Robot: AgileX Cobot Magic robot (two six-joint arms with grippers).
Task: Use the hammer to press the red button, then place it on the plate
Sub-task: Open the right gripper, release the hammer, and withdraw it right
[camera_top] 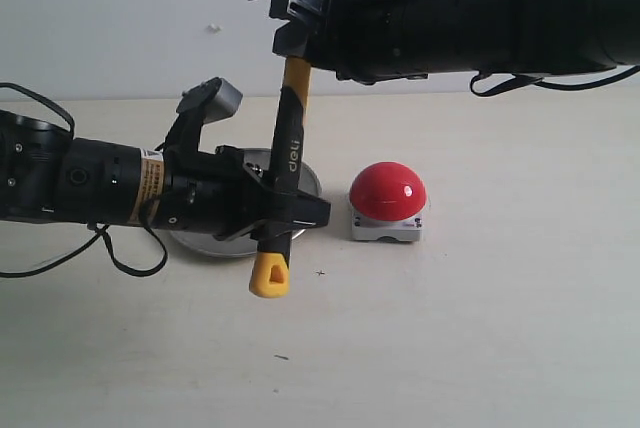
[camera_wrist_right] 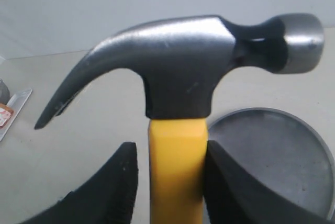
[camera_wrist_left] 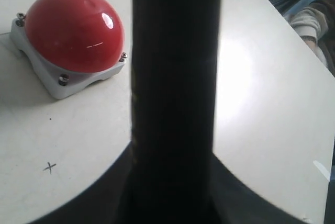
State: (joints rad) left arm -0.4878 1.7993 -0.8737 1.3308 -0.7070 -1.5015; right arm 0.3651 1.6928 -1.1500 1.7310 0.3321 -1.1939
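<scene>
While left claw [camera_top: 287, 210] seemingly grips hammer [camera_top: 290, 143] | near-upright | head up

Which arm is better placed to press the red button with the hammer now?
Left. The left gripper is shut on the hammer low on its handle, beside the button, so the head can likely tip onto it. The right gripper sits just under the head, with a gap showing.
</scene>
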